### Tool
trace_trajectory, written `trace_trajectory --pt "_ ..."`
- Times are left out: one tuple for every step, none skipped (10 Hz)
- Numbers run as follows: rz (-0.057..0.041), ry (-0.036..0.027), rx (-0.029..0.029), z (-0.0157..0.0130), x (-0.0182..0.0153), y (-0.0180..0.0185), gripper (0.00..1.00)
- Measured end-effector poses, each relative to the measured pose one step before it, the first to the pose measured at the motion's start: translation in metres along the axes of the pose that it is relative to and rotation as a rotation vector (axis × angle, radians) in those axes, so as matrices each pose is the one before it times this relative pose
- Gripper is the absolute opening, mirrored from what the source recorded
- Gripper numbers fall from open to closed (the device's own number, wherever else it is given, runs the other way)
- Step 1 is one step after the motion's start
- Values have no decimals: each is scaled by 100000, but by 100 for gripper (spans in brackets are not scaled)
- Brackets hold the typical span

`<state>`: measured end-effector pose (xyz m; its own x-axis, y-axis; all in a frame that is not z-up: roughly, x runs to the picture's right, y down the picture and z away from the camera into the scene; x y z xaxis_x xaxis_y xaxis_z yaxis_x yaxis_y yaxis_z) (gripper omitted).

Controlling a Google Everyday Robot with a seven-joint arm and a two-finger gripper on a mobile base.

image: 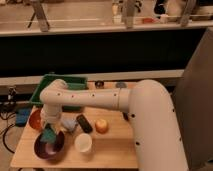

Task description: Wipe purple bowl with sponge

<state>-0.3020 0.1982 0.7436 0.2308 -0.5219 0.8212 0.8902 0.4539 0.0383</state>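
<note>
The purple bowl [49, 147] sits at the front left corner of the wooden table [110, 152], dark and glossy inside. The teal sponge [48, 134] hangs over the bowl's back rim, touching or just above its inside. My gripper [48, 128] points down from the white arm [85, 99] and is shut on the sponge. The arm reaches in from the right and covers part of the table behind the bowl.
An orange bowl [34, 120] lies just behind the purple one. A pale blue-grey lump [68, 123], a black object [84, 123], an orange fruit [102, 125] and a white cup [83, 142] stand to the right. A green tray [64, 85] is at the back.
</note>
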Motion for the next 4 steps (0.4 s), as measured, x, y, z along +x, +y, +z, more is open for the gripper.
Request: trace_trajectory --pt "-728 -876 1329 -41 -173 9 0" --pt "-229 -717 1061 -17 -76 73 0" --pt "118 -330 615 -61 -46 20 0" --pt "-296 -178 326 5 -179 -107 0"
